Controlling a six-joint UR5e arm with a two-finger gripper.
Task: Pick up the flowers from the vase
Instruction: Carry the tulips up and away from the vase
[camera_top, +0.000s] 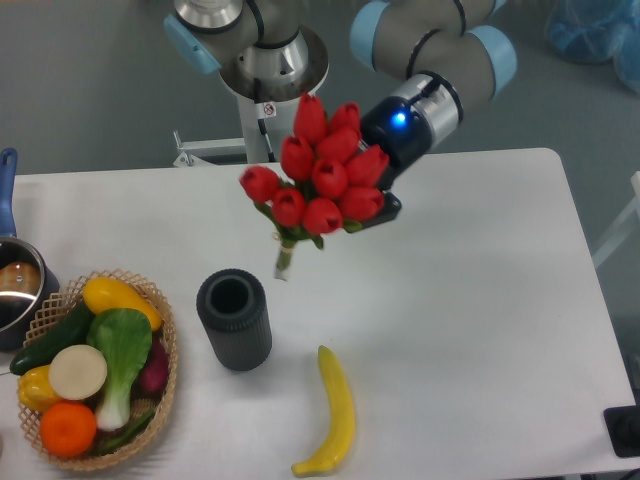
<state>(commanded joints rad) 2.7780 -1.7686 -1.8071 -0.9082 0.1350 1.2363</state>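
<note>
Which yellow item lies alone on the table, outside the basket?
The banana, lying by itself right of the vase; the other yellow produce sits inside the basket.

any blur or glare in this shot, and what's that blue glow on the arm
Fixed camera: even, soft lighting, faint shadows under the vase and banana; flowers slightly soft-edged, the rest sharp; the glow is a small blue light on the wrist, blooming a little; no glare on the table.
</note>
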